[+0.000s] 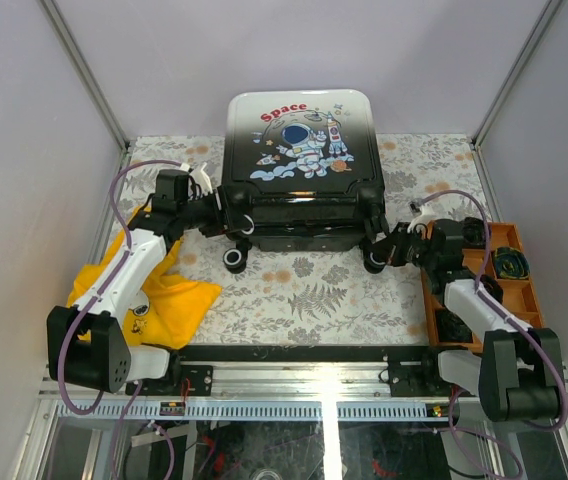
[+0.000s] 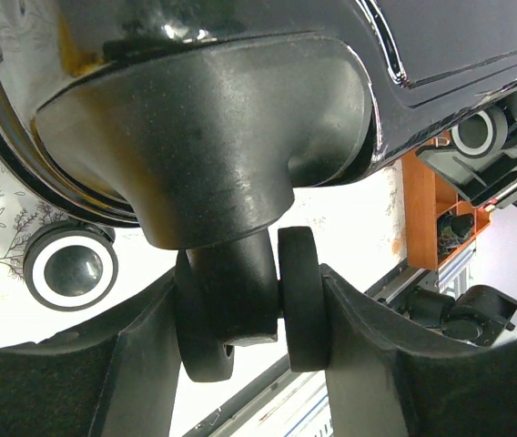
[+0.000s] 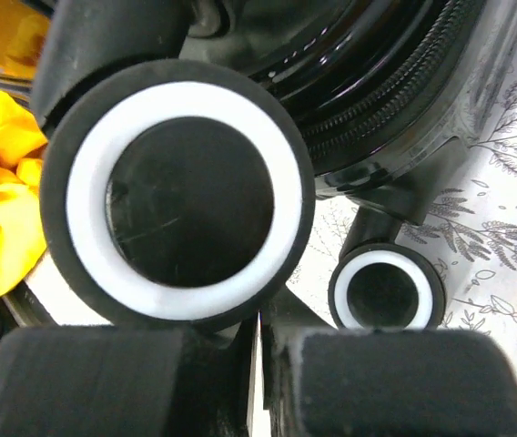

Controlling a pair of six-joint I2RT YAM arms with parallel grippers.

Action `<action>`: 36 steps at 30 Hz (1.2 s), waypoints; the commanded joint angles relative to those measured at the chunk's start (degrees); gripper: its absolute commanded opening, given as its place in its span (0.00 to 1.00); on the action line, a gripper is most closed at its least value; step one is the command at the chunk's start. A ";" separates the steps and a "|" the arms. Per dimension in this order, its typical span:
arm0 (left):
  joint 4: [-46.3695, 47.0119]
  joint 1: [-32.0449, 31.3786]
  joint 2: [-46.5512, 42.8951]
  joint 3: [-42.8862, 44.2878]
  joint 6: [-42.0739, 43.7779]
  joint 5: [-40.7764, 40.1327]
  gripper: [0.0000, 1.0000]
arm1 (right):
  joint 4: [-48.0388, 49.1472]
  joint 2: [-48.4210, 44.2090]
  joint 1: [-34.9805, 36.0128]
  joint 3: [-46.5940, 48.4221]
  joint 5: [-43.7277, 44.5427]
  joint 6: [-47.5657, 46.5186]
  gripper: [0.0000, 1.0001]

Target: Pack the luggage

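The luggage (image 1: pixel 299 150) lies closed on the table, with the astronaut and red "Space" print facing up and its wheels toward me. My left gripper (image 1: pixel 226 216) is at its near left corner. In the left wrist view it (image 2: pixel 251 293) is shut on a black twin caster wheel (image 2: pixel 299 300) under the shell (image 2: pixel 213 137). My right gripper (image 1: pixel 384 250) is at the near right corner. In the right wrist view it (image 3: pixel 260 341) is shut with only a thin slit between the fingers, just below a white-and-black wheel (image 3: pixel 177 191). It holds nothing that I can see.
A yellow cloth (image 1: pixel 164 300) lies on the table under the left arm. An orange compartment tray (image 1: pixel 509 270) with small items stands at the right edge beside the right arm. Two more wheels (image 1: pixel 235 258) (image 1: pixel 375 262) rest on the patterned mat. Walls enclose three sides.
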 commanded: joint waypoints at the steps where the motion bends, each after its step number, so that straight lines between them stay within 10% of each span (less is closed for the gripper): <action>1: 2.30 1.49 -2.88 0.10 5.87 4.72 0.00 | -1.12 -3.68 -1.41 3.82 3.70 -2.00 0.00; 16: 0.84 8.72 -1.76 -0.62 10.18 -1.02 0.00 | -14.46 0.38 -17.75 8.90 -10.43 -12.09 0.01; 20: 0.92 8.72 -1.54 -0.97 10.28 0.66 0.00 | -3.62 -2.61 -16.38 3.74 -14.36 -11.33 0.34; 36: 1.26 8.73 -0.91 -1.68 10.71 1.44 0.00 | -3.37 -1.08 -6.24 5.27 -24.46 -56.38 0.48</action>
